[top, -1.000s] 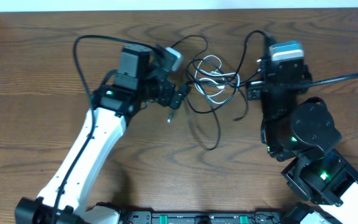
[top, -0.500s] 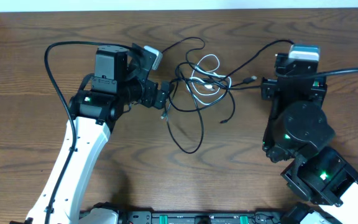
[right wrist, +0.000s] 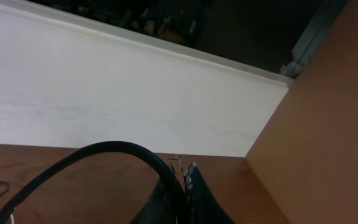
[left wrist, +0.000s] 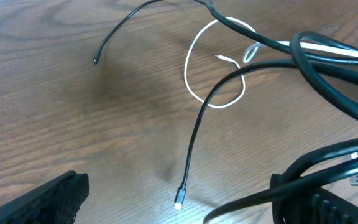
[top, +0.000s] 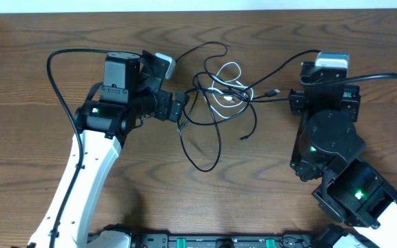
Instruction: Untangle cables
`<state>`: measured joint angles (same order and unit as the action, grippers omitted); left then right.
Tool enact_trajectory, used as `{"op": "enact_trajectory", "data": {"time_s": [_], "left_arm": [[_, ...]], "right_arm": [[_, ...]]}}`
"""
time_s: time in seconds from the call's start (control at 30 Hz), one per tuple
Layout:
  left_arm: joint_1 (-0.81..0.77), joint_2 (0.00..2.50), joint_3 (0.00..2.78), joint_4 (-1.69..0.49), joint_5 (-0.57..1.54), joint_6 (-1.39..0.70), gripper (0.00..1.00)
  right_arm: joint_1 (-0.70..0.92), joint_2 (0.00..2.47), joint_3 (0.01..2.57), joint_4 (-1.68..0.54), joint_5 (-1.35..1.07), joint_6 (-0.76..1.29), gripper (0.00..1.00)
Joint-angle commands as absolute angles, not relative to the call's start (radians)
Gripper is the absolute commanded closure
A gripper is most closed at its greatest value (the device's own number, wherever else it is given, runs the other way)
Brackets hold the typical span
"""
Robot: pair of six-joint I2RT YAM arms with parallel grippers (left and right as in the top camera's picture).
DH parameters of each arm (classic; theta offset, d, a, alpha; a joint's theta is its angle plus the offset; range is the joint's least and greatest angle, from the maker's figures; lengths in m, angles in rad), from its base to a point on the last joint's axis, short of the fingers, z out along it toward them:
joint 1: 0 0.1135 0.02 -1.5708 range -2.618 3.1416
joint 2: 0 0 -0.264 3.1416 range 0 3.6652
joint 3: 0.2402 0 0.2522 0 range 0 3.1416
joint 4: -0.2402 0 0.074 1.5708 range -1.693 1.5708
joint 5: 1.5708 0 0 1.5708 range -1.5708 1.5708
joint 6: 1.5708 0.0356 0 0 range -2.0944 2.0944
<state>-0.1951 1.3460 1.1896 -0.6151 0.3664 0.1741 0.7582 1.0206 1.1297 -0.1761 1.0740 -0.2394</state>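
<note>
- The left fingers [left wrist: 48, 200] stand spread; a black cable [left wrist: 194, 143] ends between them.
- The right fingers [right wrist: 194, 193] are pressed together.
- Best pinched near its plug [left wrist: 178, 204], then drawn slowly off the white cable [left wrist: 194, 56].

The cables [top: 222, 93] hang tangled above the table [top: 33, 158], toward its far edge, between the two arms. The left gripper [top: 178, 109] sits at the tangle's left side and the right gripper [top: 293, 98] to its right. One loop trails toward the near side.
</note>
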Motion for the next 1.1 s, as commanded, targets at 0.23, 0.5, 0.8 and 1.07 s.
{"op": "enact_trajectory", "data": {"time_s": [0.23,0.5,0.8,1.07], "left_arm": [[-0.181,1.332,1.197,-0.613,0.266,0.145,0.89],[-0.179,1.332,1.197,-0.655,-0.004,0.144,0.93],[-0.147,1.332,1.197,-0.691,-0.559,-0.055,0.93],[-0.047,1.332,1.197,-0.703,-0.573,-0.132,0.93]], "right_arm": [[0.759,1.008,1.152,-0.175,1.126,-0.239,0.99],[0.759,1.008,1.151,-0.186,1.124,-0.236,0.99],[0.757,1.016,1.151,-0.288,1.124,-0.213,0.99],[0.662,1.018,1.15,-0.35,1.426,-0.062,0.99]]}}
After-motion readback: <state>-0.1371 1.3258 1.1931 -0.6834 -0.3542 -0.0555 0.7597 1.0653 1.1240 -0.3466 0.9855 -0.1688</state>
